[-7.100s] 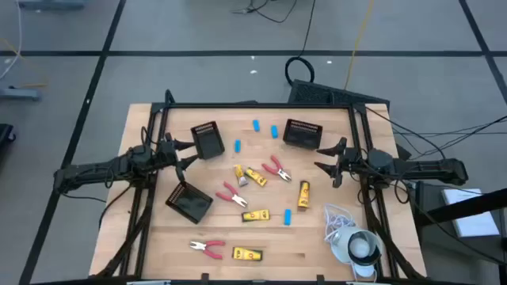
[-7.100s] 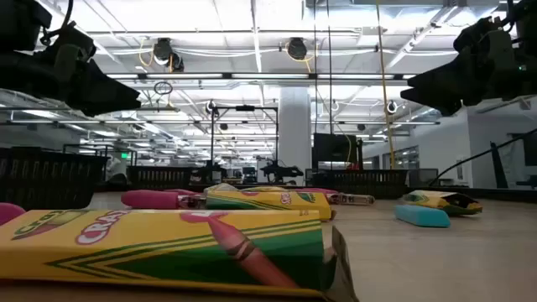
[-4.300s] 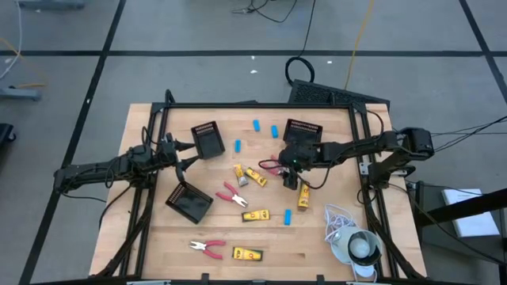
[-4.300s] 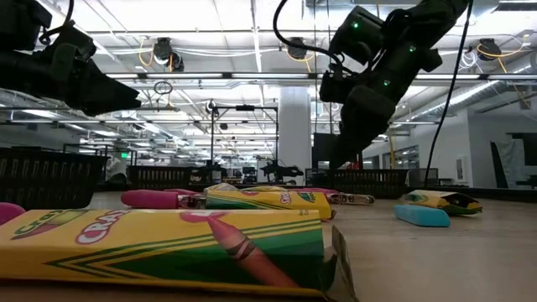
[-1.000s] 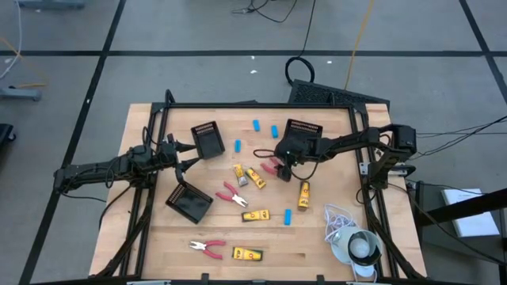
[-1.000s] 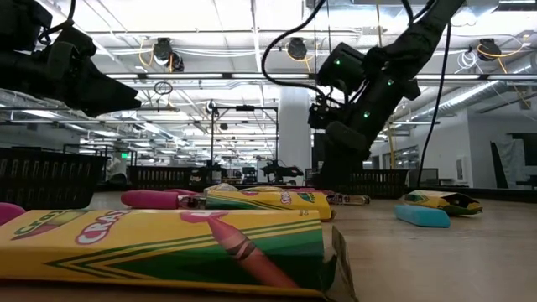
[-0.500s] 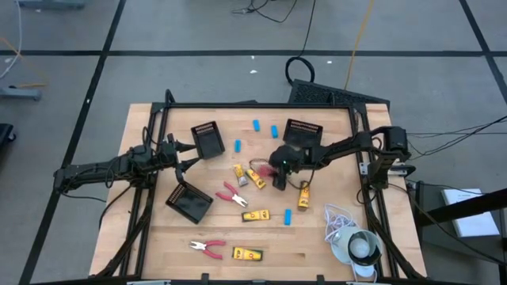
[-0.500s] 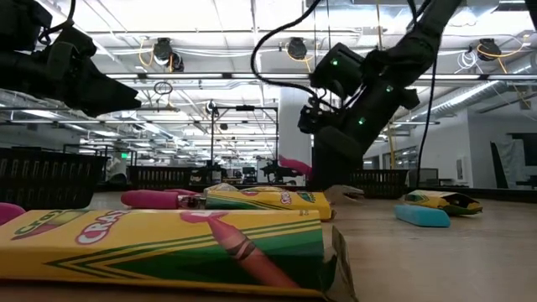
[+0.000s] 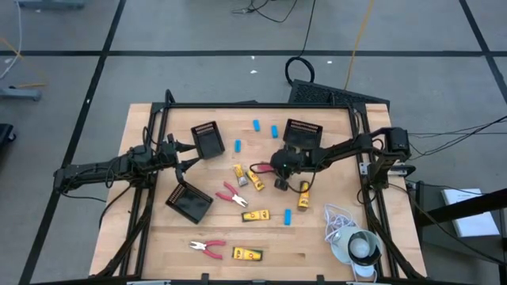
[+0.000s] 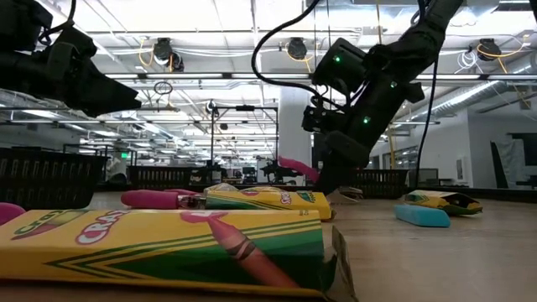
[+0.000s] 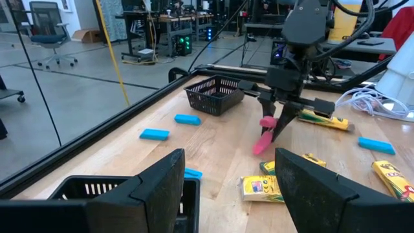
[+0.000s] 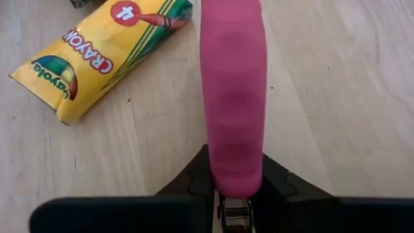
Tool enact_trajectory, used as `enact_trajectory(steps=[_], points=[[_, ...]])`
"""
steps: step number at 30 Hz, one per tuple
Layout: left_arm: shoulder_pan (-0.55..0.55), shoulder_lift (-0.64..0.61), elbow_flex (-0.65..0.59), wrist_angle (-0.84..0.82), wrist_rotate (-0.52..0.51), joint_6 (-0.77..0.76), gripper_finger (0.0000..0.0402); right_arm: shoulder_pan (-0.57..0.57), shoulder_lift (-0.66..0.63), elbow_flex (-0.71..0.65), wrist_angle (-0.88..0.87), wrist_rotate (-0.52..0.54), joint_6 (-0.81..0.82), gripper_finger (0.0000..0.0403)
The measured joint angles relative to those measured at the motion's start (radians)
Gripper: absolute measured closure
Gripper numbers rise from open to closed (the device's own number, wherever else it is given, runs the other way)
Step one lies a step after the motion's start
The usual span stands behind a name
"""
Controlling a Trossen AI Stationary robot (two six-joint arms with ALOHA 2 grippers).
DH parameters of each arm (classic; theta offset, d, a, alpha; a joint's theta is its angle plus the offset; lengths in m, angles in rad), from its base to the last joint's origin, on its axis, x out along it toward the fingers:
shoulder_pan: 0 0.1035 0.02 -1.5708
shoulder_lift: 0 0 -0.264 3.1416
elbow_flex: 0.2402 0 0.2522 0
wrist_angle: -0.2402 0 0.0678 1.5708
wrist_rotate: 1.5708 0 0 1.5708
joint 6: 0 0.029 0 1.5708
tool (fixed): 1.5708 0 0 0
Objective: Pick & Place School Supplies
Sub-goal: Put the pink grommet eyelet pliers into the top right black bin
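**Two arms over a scattered table; right one has the pink-handled pliers**

Right gripper (image 9: 281,176) at table centre, fingers clenched on the pink handles of a pair of pliers (image 11: 266,134), which hang tilted, handles angling up away from the wood. Right wrist view: the pink handle (image 12: 233,97) runs straight out from between the fingers, a yellow crayon box (image 12: 103,55) lying just beside it on the table.

Close around the grip: two yellow crayon boxes (image 9: 247,176) just to one side, another (image 9: 303,195) on the other, a black slotted tray (image 9: 302,133) behind. Nothing lies across the held pliers.

Farther off: three light-blue oblong pieces (image 9: 256,125) near the far edge, one more (image 9: 287,216) nearer the front; second pliers (image 9: 232,195) mid-table, third (image 9: 206,248) near the front edge. White cord with round object (image 9: 354,245) at the front right corner.

Left gripper (image 9: 184,153) waits at the left side, fingers spread and empty, between two more black trays (image 9: 206,140).
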Motion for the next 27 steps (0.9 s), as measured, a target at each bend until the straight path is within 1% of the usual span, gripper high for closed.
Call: enact_trajectory(steps=[3,6,10,14,19,24,27], points=[[0.0,0.0,0.0,0.0,0.0,0.0,0.0158,0.026,0.002,0.045,-0.047,0.012,-0.006,0.0356],[0.0,0.0,0.0,0.0,0.0,0.0,0.0158,0.05,0.0,0.121,-0.105,0.021,-0.025,0.0356],[0.0,0.0,0.0,0.0,0.0,-0.001,0.0158,0.078,0.0,0.241,-0.264,0.113,-0.075,0.0356],[0.0,0.0,0.0,-0.001,0.009,-0.001,0.0158,0.077,-0.008,0.338,-0.425,0.227,-0.13,0.0356],[0.0,0.0,0.0,-0.003,0.025,-0.002,0.0158,0.025,-0.056,0.347,-0.554,0.328,-0.157,0.0356],[0.0,0.0,0.0,-0.003,0.026,-0.002,0.0158,-0.033,-0.135,0.347,-0.692,0.448,-0.169,0.0356],[0.0,0.0,0.0,-0.003,0.026,-0.002,0.0158,-0.079,-0.187,0.338,-0.752,0.46,-0.171,0.0356]])
